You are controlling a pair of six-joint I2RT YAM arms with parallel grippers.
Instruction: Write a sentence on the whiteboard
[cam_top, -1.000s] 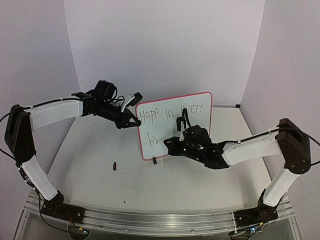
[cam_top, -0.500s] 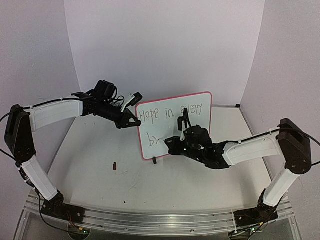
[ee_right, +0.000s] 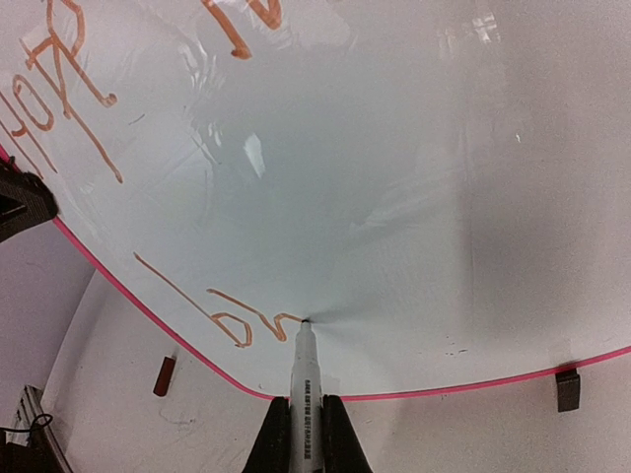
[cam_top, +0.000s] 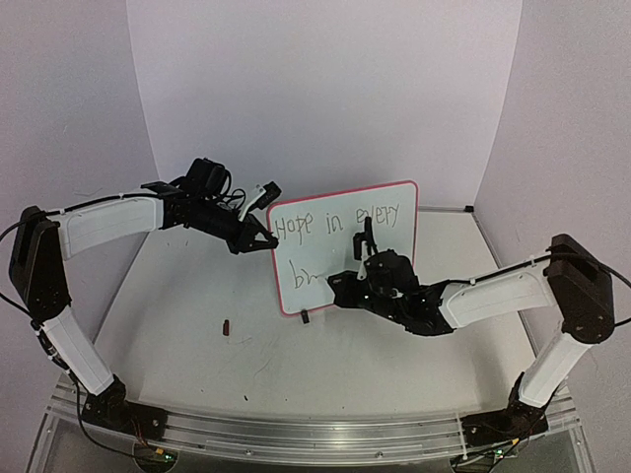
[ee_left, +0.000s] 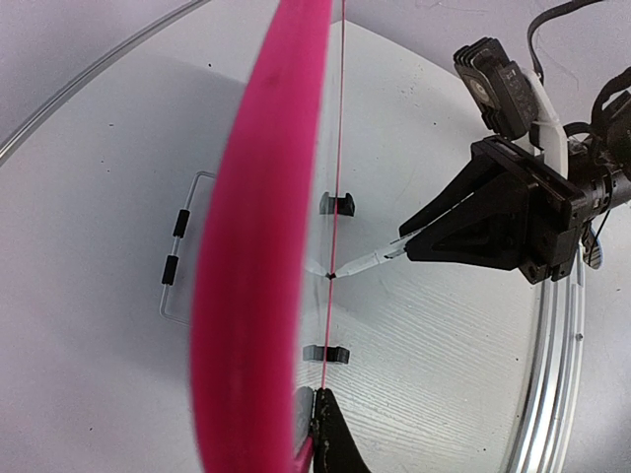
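The whiteboard [cam_top: 335, 251] stands upright on the worktop [cam_top: 197, 296]. Left jaws clench its left rim; right jaws grasp the marker [ee_right: 304, 394], tip touching the board after "br" of the sentence [cam_top: 294, 229]. The board is likely light, rigid and tip-prone: hold by the rim, press gently.

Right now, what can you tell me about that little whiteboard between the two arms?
The whiteboard is a small, glossy white rectangle with a thin pink-red rim and rounded corners. It stands upright on the table on small black feet. It reads "Hope in every", with "br" begun beneath. The left fingers pinch its left edge, and a marker held in the right fingers touches its face beside the "br".
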